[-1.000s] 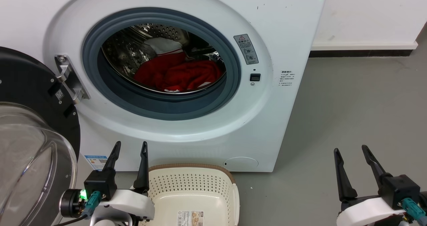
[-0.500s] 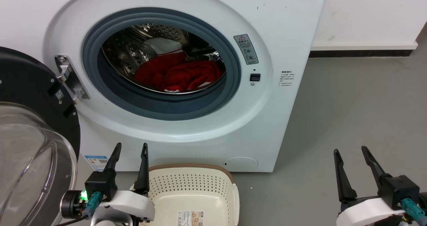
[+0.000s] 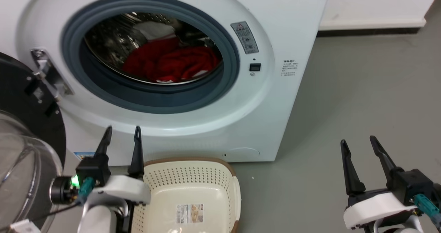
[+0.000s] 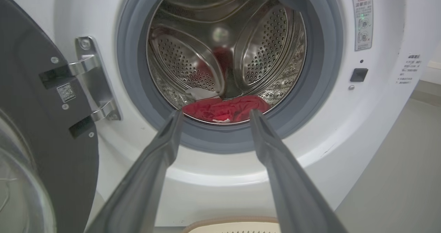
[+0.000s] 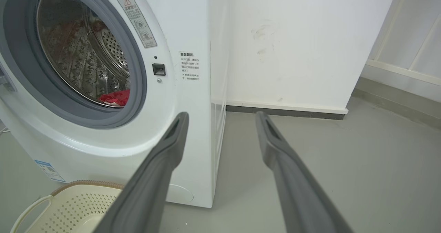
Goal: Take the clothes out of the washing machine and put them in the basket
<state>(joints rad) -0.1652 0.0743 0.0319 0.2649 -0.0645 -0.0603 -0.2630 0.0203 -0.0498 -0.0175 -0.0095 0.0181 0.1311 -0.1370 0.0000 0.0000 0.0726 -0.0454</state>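
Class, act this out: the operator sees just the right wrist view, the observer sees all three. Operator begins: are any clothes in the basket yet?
Observer: No; the head view shows the basket with a bare floor and a paper label.
Operator: Where is the left gripper?
Observer: The left gripper is open, low before the washing machine, aimed at the red clothes in the drum.
Operator: Is the door clear?
Observer: The door is swung wide open, on the robot's left.

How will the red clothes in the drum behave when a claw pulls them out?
The clothes lie crumpled in soft folds, so they are probably floppy and should drape and trail rather than lift whole. They overlap in one heap, so pulling one may drag another along.
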